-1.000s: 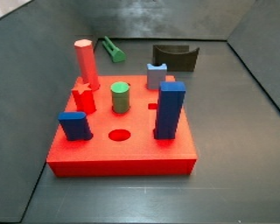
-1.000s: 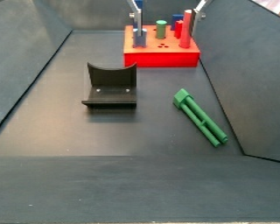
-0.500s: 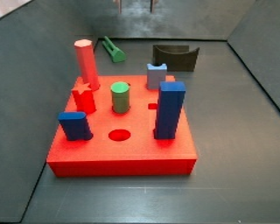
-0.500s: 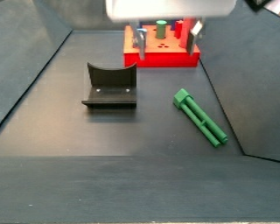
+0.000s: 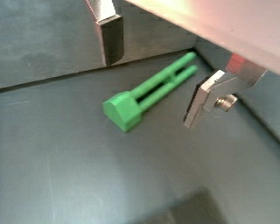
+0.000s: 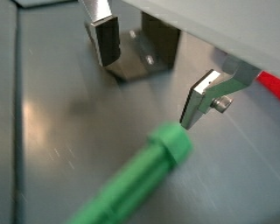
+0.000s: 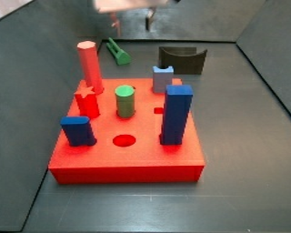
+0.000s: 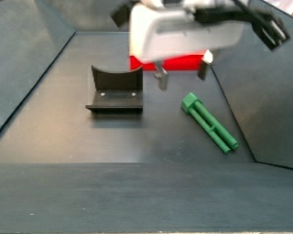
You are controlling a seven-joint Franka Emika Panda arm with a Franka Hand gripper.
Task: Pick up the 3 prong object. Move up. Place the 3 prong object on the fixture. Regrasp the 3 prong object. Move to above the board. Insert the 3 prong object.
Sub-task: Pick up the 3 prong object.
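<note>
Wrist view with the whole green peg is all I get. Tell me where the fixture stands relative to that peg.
Observer: In a side view the fixture stands on the floor, apart from the 3 prong object. The gripper hangs above the gap between them, fingers open and empty.
Operator: Report any free hole on the board.
Observer: In a side view the board shows an empty round hole near its front edge, between two blue pegs.
</note>
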